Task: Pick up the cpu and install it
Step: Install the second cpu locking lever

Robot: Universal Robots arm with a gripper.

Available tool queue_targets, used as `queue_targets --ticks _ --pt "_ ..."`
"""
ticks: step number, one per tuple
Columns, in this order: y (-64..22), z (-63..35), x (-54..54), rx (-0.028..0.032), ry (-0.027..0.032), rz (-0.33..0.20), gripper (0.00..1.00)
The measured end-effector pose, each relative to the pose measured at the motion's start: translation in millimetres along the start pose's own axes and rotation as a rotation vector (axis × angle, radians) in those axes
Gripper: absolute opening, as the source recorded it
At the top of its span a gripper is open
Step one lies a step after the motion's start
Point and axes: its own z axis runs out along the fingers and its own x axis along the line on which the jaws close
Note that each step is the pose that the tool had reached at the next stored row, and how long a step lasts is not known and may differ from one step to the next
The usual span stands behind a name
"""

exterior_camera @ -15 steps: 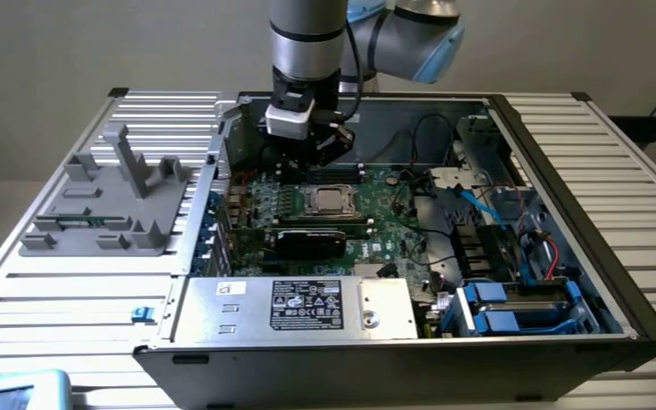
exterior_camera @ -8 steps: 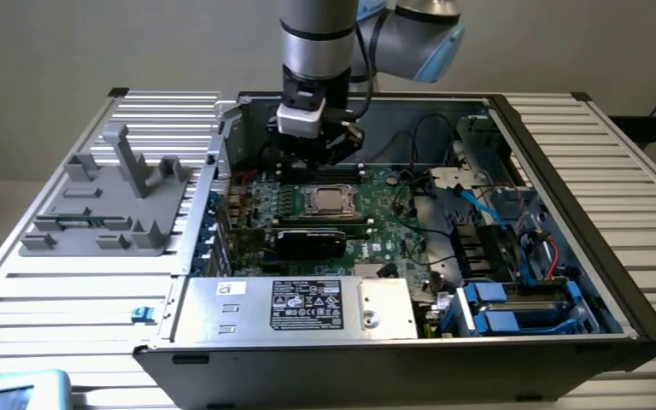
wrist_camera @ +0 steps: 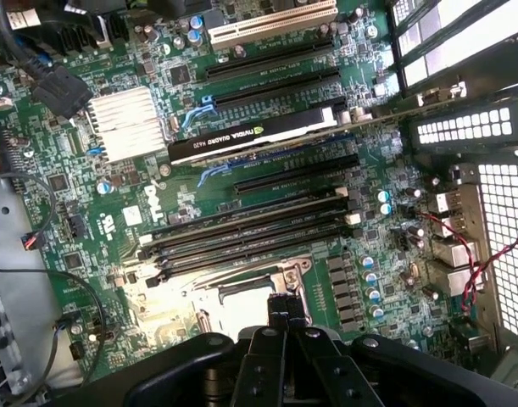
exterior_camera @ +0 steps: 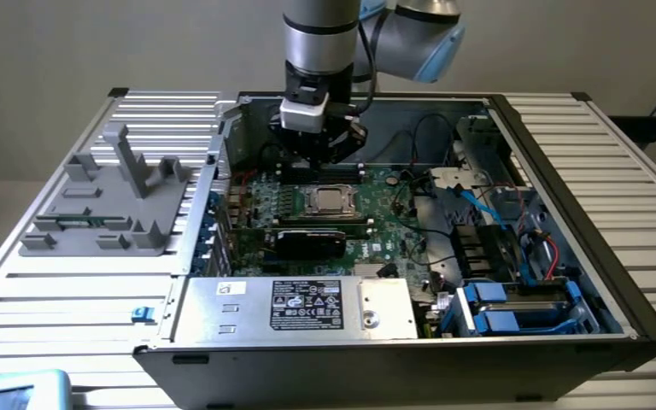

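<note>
The cpu [exterior_camera: 328, 201] lies flat in its socket on the motherboard [exterior_camera: 391, 231], inside the open computer case [exterior_camera: 635, 307] on the slatted tabletop [exterior_camera: 66, 290], toward the case's far edge. The gripper [exterior_camera: 319, 161] hangs just above the socket, jaws together and holding nothing. By its look the chip is light, stiff and thin, with a slick metal lid and likely delicate contacts underneath; its 2 opposite edges seem the safest hold.
</note>
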Motion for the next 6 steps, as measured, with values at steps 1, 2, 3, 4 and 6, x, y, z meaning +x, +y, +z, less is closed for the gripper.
queue_targets --ticks 1,2,3,4,6 --pt "0.0 0.0 0.0 0.0000 0.0000 0.000 0.11" --pt "0.0 0.0 0.0 -0.0001 0.0000 0.000 0.11" --pt "0.0 0.0 0.0 -0.0001 0.0000 0.000 0.11" --pt "0.0 0.0 0.0 -0.0001 0.0001 0.000 0.11" --pt "0.0 0.0 0.0 -0.0001 0.0000 0.000 0.11"
